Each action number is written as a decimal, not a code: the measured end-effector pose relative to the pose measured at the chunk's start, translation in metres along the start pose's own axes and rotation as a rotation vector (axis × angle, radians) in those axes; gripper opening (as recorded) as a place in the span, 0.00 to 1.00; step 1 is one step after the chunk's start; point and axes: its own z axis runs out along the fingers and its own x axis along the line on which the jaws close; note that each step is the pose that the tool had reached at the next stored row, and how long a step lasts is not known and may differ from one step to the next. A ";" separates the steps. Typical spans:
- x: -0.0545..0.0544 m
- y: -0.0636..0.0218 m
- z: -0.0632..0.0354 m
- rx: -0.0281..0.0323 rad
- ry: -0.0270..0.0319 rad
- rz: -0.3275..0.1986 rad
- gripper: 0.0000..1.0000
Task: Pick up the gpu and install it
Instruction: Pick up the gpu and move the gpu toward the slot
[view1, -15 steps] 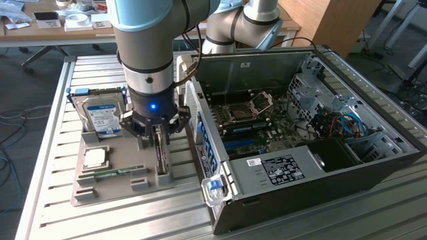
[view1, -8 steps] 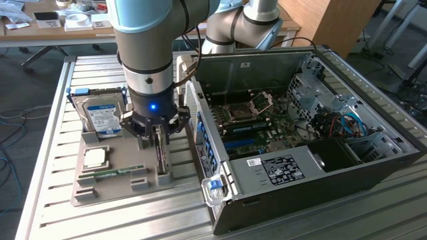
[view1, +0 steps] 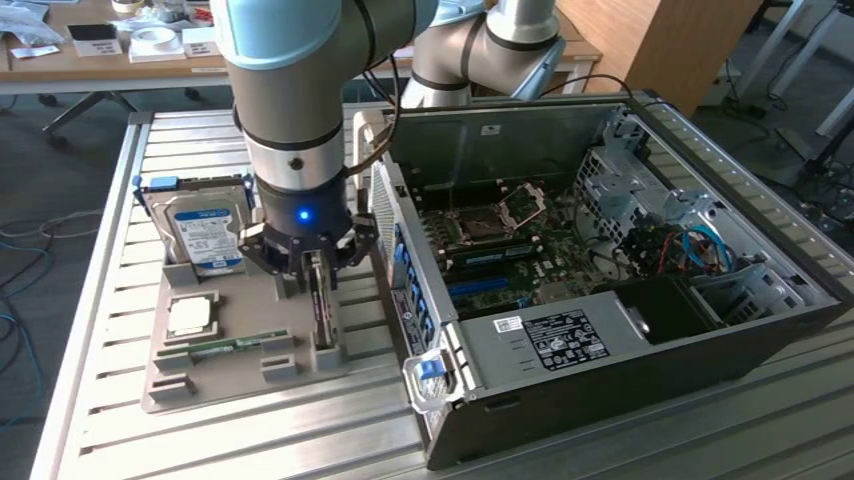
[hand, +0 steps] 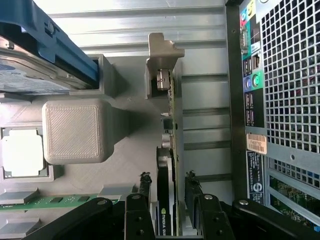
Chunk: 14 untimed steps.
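Note:
The gpu (view1: 322, 305) stands on edge in a slot of the grey holder tray (view1: 200, 385), to the exterior view's left of the open computer case (view1: 747, 330). My gripper (view1: 319, 272) hangs straight down over it, its fingers on either side of the card. In the wrist view the gpu (hand: 165, 205) shows a black face, a green board edge and a beige end bracket (hand: 162, 60). My gripper (hand: 168, 178) straddles it, open, with a narrow gap between each finger and the card.
On the tray also sit a hard drive (view1: 200, 235) in a blue frame, a CPU (view1: 191, 316) and a RAM stick (view1: 220, 347). The case's rear panel (hand: 290, 75) stands close beside the card. A slatted metal table (view1: 107, 200) carries everything.

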 end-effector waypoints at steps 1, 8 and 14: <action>0.000 0.0000 0.0009 0.0001 0.0001 0.000 0.41; 0.000 0.0003 0.0066 0.0002 0.0002 0.000 0.41; 0.001 0.0014 0.0099 0.0000 0.0000 0.000 0.41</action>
